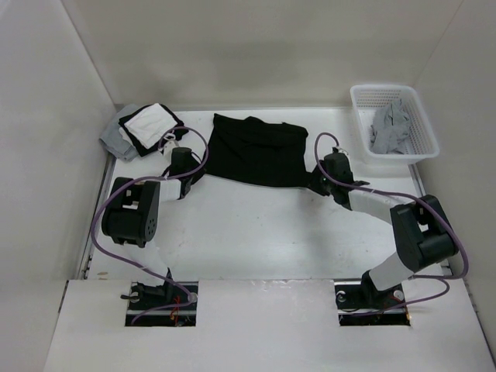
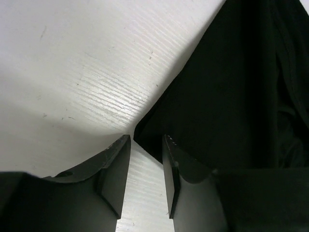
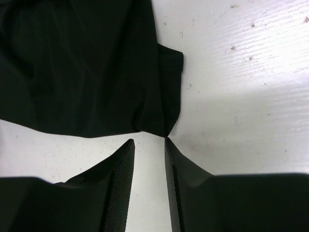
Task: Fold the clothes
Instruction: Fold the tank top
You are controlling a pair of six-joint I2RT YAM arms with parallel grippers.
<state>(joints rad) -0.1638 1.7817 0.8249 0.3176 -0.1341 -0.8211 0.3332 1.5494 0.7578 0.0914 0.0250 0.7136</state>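
The left gripper point(image 2: 146, 137) has its jaws apart, with black cloth and white table point(image 2: 87, 72) showing in the gap. A corner of the black garment point(image 2: 231, 96) reaches in between the fingertips, meeting the right-hand one in the left wrist view; the cloth spreads away to the right and beyond the right-hand finger.

The right gripper point(image 3: 149, 140) also has its jaws parted and holds nothing. A corner of the garment ends just in front of its fingertips, and the fabric runs up and to the left from there.

From above, the garment lies flat and wrinkled at the far middle of the table, between the two grippers. A pile of clothes point(image 1: 147, 128) sits at the far left. A white basket point(image 1: 403, 157) at the far right holds a grey garment point(image 1: 390, 128).
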